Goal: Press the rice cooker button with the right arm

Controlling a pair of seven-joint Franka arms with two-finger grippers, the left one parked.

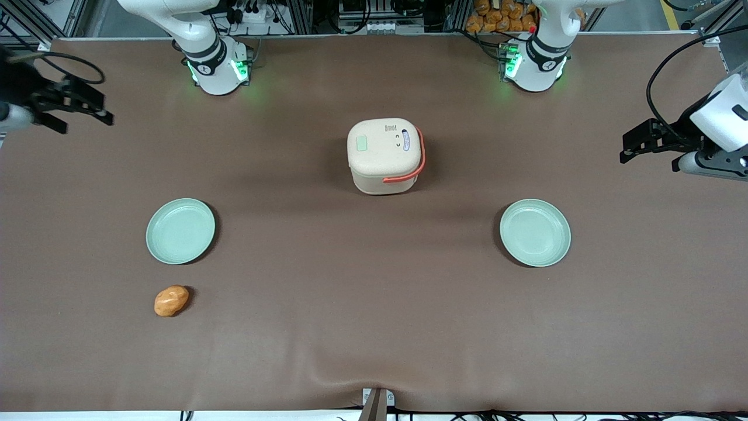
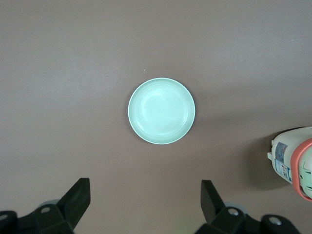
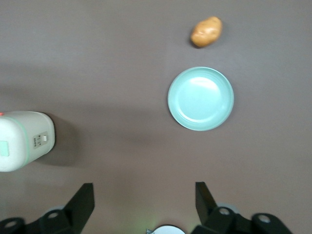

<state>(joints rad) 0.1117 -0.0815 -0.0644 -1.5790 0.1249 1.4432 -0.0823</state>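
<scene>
Pincer (image 3: 141,207) (fingers spread, seemingly holding nothing) hovers well apart from the rice cooker (image 1: 384,155)

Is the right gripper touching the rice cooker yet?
Apart. The front view shows the gripper open at the working arm's end of the table, bare brown mat separating it from the rice cooker.

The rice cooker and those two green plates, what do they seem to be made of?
The rice cooker looks like matte cream plastic, lightly speckled, with a smooth coral handle. The plate near the potato and the other plate look like glossy glazed ceramic or melamine, judging by soft highlights; which one is unclear. The open gripper hangs over the working arm's end of the table, far from the cooker.
</scene>
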